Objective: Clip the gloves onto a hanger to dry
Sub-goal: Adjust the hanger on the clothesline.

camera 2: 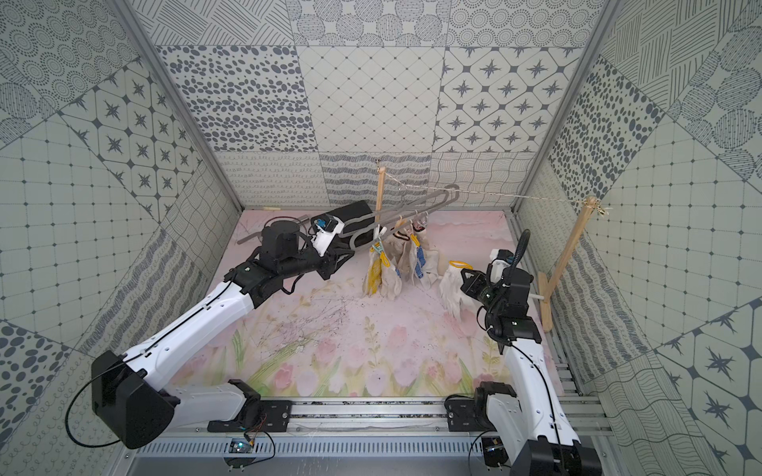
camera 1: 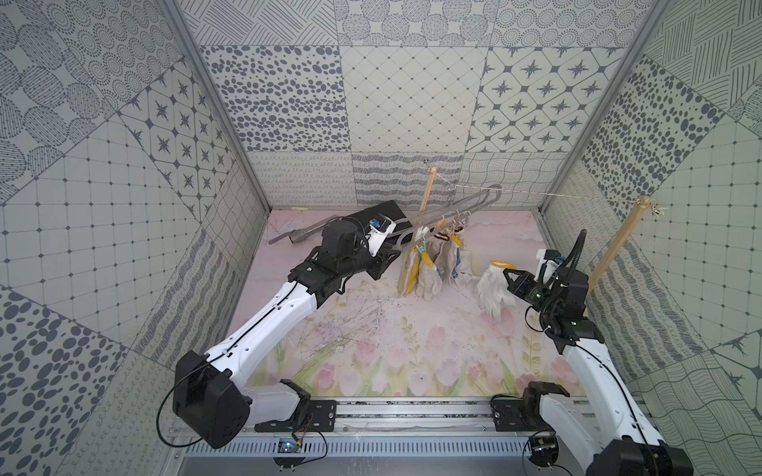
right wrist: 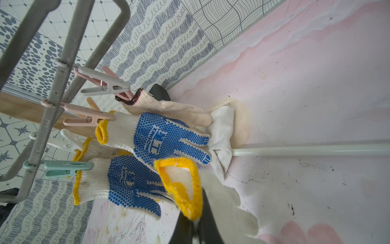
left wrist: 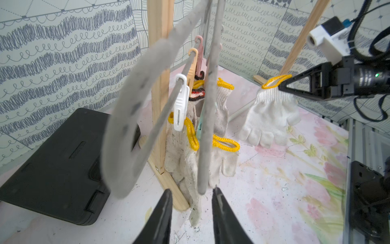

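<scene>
So the right gripper [camera 1: 510,277] is clamped on the yellow cuff of a clean white knitted glove [camera 1: 492,288], near the long flat grey loop hanger [right wrist: 47,118]. The left gripper [left wrist: 192,191] gapes at the hanger's end. I'd steady that bar, then feed the cuff into the pale grey peg [right wrist: 103,84], which looks free.

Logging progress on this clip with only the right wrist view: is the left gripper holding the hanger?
Observer: No; the left wrist view shows the left gripper open, the grey bar of the hanger close by its tips.
Operator: What holds it up?
Observer: In both top views its hook end reaches the string between two wooden posts.
Operator: And the glove my gripper pinches?
Observer: In a top view that glove hangs from the right gripper, apart from the pegged gloves.
</scene>
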